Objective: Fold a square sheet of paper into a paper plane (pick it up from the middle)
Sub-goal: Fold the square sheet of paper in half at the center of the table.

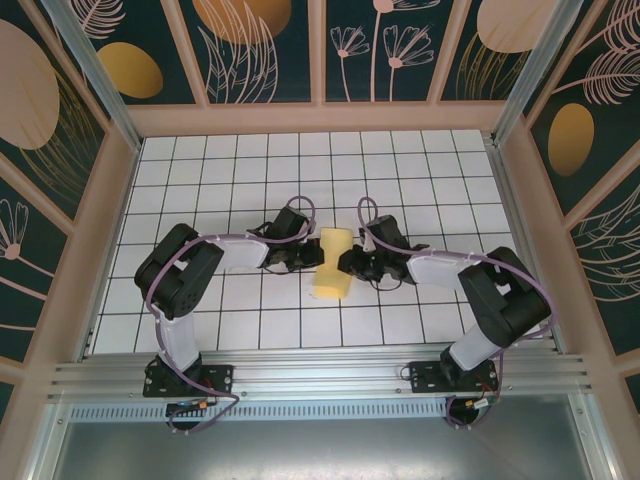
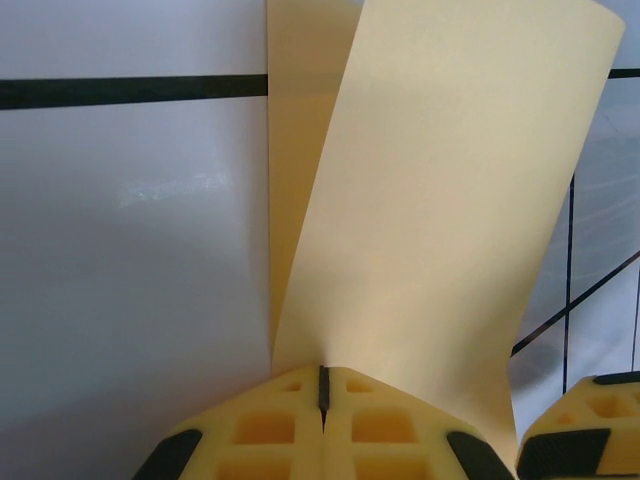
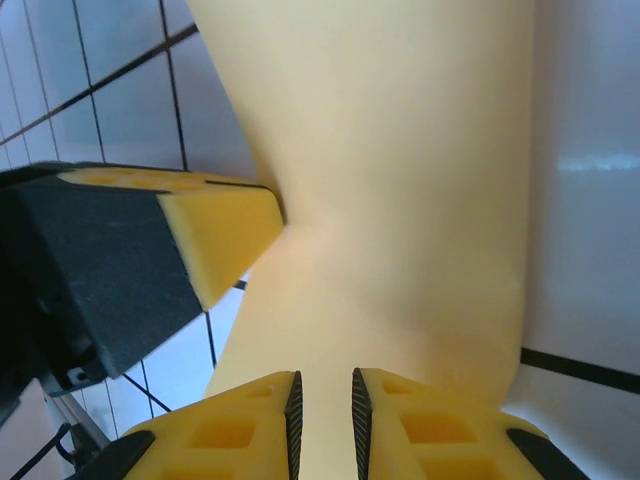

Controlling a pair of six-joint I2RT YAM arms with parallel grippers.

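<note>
The left gripper (image 2: 323, 378) is clamped tight on the near edge of the sheet of paper (image 2: 440, 200), its yellow fingers meeting where the paper rises out of the seam between them. The sheet sits mid-table between the two arms, already folded into a narrow band, with one flap lifted and curling over the layer beneath. The right gripper (image 3: 325, 390) faces it from the other side, jaws a narrow slit apart. Paper colour shows in that slit, but whether the sheet runs between the pads or merely under them cannot be told.

The step in hand looks like turning a lengthwise fold. To do it well, the left pinch should act as the anchor while the right gripper takes the opposite edge squarely, bringing the flap over along the crease without skew. Pulling from both sides would likely wrinkle or tear paper this thin.

The top camera gives the layout on the white gridded table (image 1: 200, 180), with both grippers flanking the sheet's middle. The left wrist camera adds the raised flap and the two layers. The right wrist camera adds the jaw gap and the left fingertip touching the sheet's edge.
</note>
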